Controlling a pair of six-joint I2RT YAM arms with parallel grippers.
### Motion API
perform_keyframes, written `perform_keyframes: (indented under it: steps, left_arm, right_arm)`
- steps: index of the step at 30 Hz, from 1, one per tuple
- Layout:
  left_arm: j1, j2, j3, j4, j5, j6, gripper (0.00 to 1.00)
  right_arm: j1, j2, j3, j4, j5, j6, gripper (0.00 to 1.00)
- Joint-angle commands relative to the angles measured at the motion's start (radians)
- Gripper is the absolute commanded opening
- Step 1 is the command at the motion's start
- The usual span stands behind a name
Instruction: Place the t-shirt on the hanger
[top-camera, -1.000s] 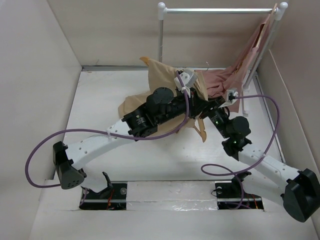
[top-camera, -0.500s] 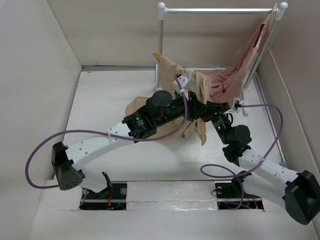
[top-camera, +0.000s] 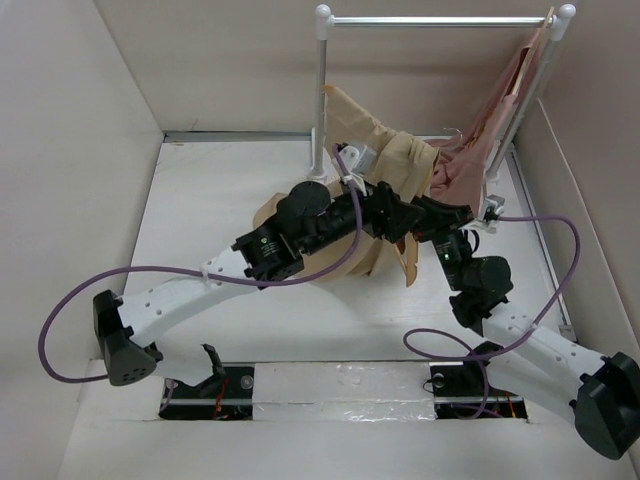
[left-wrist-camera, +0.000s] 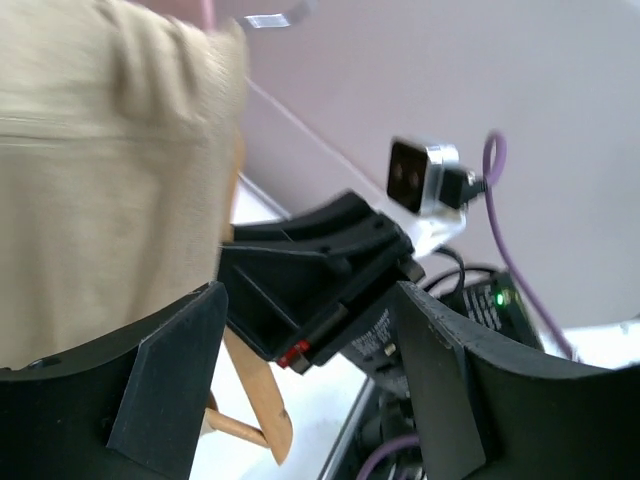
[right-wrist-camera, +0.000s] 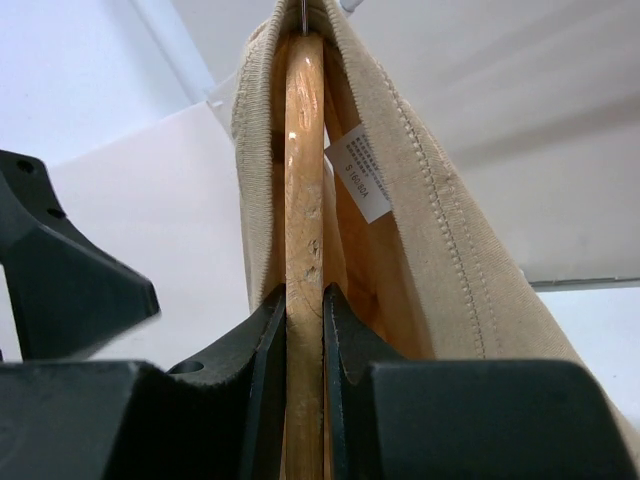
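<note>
The tan t-shirt (top-camera: 385, 160) is draped over the wooden hanger, and its lower part trails onto the table. In the right wrist view the hanger (right-wrist-camera: 303, 180) stands inside the t-shirt's neck (right-wrist-camera: 450, 230), and my right gripper (right-wrist-camera: 305, 310) is shut on the wood. Seen from the left wrist, my left gripper (left-wrist-camera: 310, 390) is open beside the t-shirt (left-wrist-camera: 100, 180) with nothing between its fingers. Beyond its jaws I see one end of the hanger (left-wrist-camera: 255, 385) and the right gripper's black body. From above, the left gripper (top-camera: 388, 213) and the right gripper (top-camera: 428, 212) meet in front of the cloth.
A silver rail (top-camera: 430, 20) on white posts (top-camera: 322, 90) stands at the back. A dusty-pink garment (top-camera: 470, 160) hangs from its right end down to the table. Walls close in on the left, back and right. Purple cables loop beside both arms.
My left gripper has opened and let go of the t-shirt. My right gripper has moved a little, carrying the hanger and t-shirt to the right.
</note>
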Motion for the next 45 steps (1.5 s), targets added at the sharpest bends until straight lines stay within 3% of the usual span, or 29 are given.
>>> perform_keyframes:
  steps: [1,5,10,16,25,36,45]
  left_arm:
    - [-0.002,-0.122,-0.070,0.163,-0.164,-0.062,0.64]
    - [0.110,-0.134,-0.093,0.186,-0.206,-0.155,0.66]
    - [0.243,-0.071,-0.043,0.205,-0.076,-0.267,0.75]
    - [0.274,0.013,0.038,0.189,-0.007,-0.329,0.79]
    - [0.294,0.076,0.005,0.227,0.041,-0.441,0.78]
    - [0.317,0.084,-0.084,0.278,-0.028,-0.556,0.78]
    - [0.326,0.079,-0.152,0.413,-0.083,-0.654,0.79]
  right_arm:
    - [0.006,-0.046,0.034,0.090,0.012,-0.025,0.00]
    - [0.006,-0.063,0.037,0.046,-0.011,-0.030,0.00]
    - [0.006,-0.072,0.048,0.019,-0.046,-0.025,0.00]
    - [0.006,-0.066,0.057,0.004,-0.068,-0.022,0.00]
    - [0.024,-0.064,0.084,-0.052,-0.055,-0.070,0.00]
    - [0.055,-0.037,0.118,-0.072,-0.052,-0.125,0.00]
    - [0.161,0.012,0.144,-0.112,-0.002,-0.209,0.00]
